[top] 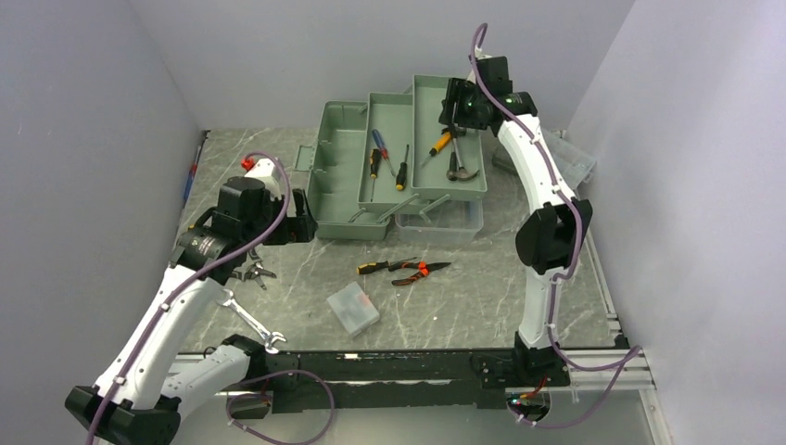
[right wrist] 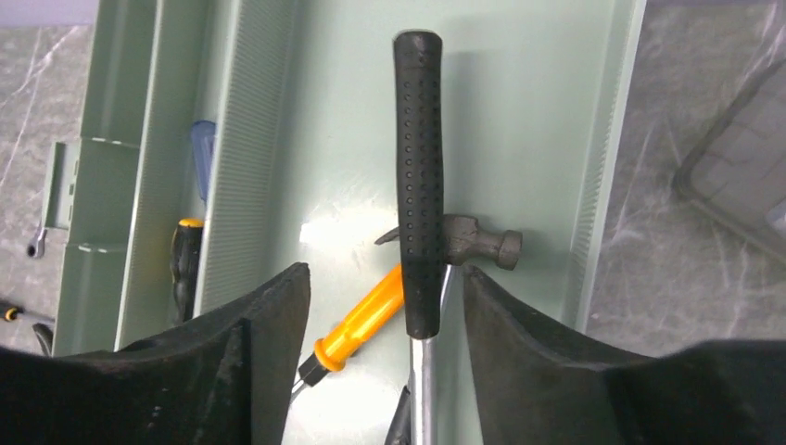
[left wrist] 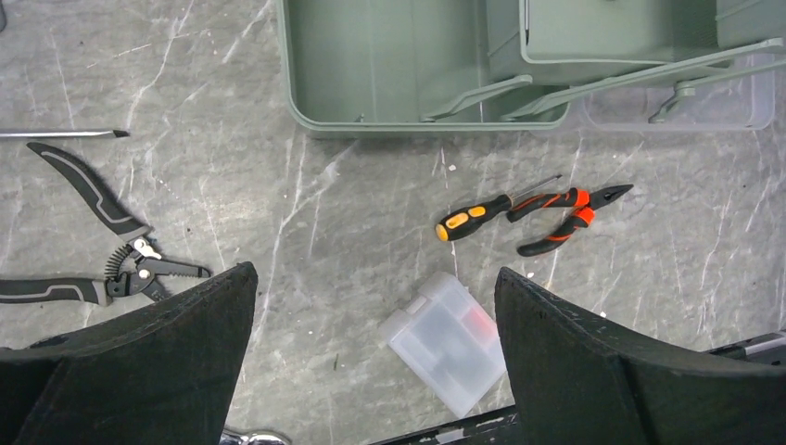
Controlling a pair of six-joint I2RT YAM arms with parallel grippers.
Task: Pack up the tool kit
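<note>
Right wrist: tool kit cropped, screwdriver half-hidden

The left arm and right arm are white with black joints, purple cables, broad black tool fingers

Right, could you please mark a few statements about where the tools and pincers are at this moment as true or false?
1. The left pincer is open and empty. True.
2. The pliers lie inside the tool kit. False: they lie on the table in front of it, next to a screwdriver.
3. A hammer lies in the tray under the right pincer. True.
4. The small clear case sits in a tray. False: it sits on the table, outside the kit.
5. The tool kit's trays are folded out. True.
</note>
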